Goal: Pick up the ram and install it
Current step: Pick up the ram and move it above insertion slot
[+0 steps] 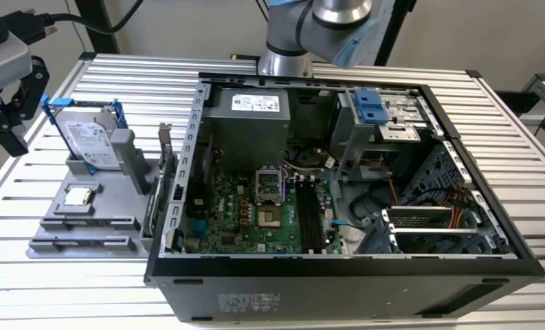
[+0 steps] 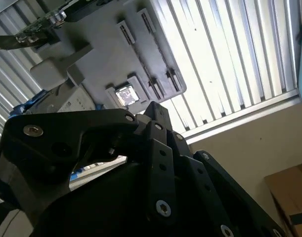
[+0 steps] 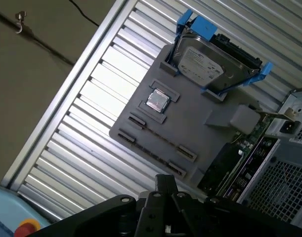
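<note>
Zero steps done, by my read. Jaw opening: closed. The gripper (image 1: 6,110) hangs at the 9 o'clock edge of the exterior view, off the 10 o'clock corner of the grey fixture tray (image 1: 116,206), above the slatted table (image 1: 34,289), and touches nothing I can make out. The ram (image 3: 162,137): I take it to be the thin dark strip lying edge-on between the clip pairs on the tray, in the rail just beside the processor chip (image 3: 158,100). It is too thin to be sure which of the two rails it sits in. In the exterior view those rails sit at 6 o'clock of the chip, and the hard drive (image 1: 89,141) in its blue frame stands upright at 12 o'clock of it. The gripper is near the drive end of the tray, apart from the rail end. The open PC case (image 1: 346,275) lies at 3 o'clock of the tray, just beside it. The motherboard (image 1: 245,220) is exposed, and the long black slots (image 1: 307,210) on its 3 o'clock side look empty. So the pick is outstanding and the install is outstanding. The arm (image 1: 337,20) stands at 12 o'clock, behind the case.
</note>
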Robot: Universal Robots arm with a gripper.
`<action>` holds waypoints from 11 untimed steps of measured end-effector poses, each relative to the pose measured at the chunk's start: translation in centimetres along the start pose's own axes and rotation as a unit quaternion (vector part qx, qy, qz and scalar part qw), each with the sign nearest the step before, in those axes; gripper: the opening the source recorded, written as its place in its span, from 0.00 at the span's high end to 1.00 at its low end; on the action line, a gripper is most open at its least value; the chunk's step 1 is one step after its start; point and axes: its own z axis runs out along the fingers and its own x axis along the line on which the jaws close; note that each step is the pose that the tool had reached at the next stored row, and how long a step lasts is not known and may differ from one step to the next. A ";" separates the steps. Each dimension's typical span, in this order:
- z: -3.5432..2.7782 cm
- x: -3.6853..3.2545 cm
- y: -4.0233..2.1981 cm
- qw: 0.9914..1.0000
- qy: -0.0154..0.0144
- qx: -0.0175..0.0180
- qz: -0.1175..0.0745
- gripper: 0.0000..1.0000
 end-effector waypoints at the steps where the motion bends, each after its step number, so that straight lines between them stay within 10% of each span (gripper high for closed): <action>1: 0.00 0.00 0.00 1.000 0.000 0.000 -0.002 1.00; 11: 0.00 0.00 0.00 1.000 0.002 0.000 -0.024 1.00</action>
